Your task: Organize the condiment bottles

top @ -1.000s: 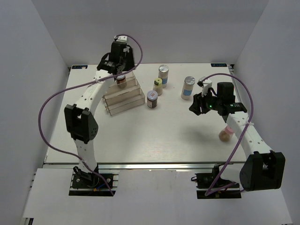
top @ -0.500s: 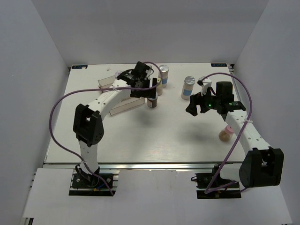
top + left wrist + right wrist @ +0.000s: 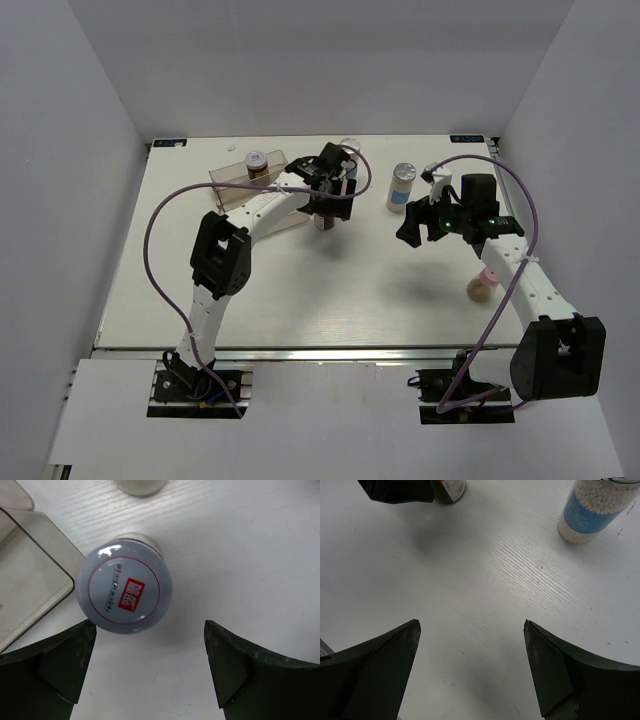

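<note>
Jaws spread wide on left gripper [image 3: 150, 625] and right gripper [image 3: 471, 622]. Overhead shows two white jars [image 3: 402, 186]; only the left wrist shows one grey-topped jar [image 3: 125, 582] at eleven o'clock on the surface [image 3: 240, 555].

White wood-grain table [image 3: 300, 290], plain pale walls [image 3: 330, 70] on three sides, soft even light

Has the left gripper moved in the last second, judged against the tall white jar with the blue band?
Yes. The left gripper went rightward from the clear stepped rack toward the tall white blue-banded jar, which stayed put.
</note>
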`<move>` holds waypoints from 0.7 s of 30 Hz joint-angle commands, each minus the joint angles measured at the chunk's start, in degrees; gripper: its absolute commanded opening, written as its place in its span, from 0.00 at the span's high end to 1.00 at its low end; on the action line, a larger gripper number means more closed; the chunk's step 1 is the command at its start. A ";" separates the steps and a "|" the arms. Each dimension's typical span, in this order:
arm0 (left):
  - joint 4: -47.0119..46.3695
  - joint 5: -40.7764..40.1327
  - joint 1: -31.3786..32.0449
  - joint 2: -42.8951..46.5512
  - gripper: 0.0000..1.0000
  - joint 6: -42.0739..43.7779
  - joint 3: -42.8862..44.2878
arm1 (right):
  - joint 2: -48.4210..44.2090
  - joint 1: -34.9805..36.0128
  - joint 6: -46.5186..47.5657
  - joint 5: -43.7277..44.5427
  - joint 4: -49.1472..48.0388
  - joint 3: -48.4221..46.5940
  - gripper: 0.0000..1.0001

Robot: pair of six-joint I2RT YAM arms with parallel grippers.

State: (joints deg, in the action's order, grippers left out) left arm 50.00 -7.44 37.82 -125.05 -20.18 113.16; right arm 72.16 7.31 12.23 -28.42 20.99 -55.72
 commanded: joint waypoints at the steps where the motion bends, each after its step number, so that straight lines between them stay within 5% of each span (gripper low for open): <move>1: 0.80 -4.24 -0.29 -0.71 0.02 1.99 4.25 | -0.53 0.25 -0.54 0.04 -1.39 -1.32 0.11; 16: -3.68 -9.08 -0.38 -5.90 0.05 2.52 8.48 | -0.18 0.25 -0.10 0.48 -1.39 -0.97 0.11; 21: -4.12 -9.87 -0.38 -5.64 0.18 2.43 8.57 | -0.35 0.25 -0.01 0.56 -1.48 -0.53 0.11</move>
State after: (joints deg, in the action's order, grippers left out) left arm 47.51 -15.44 37.52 -132.62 -18.11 119.63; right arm 72.16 7.31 12.21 -28.18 20.95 -55.72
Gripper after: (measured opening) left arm 0.851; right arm 0.891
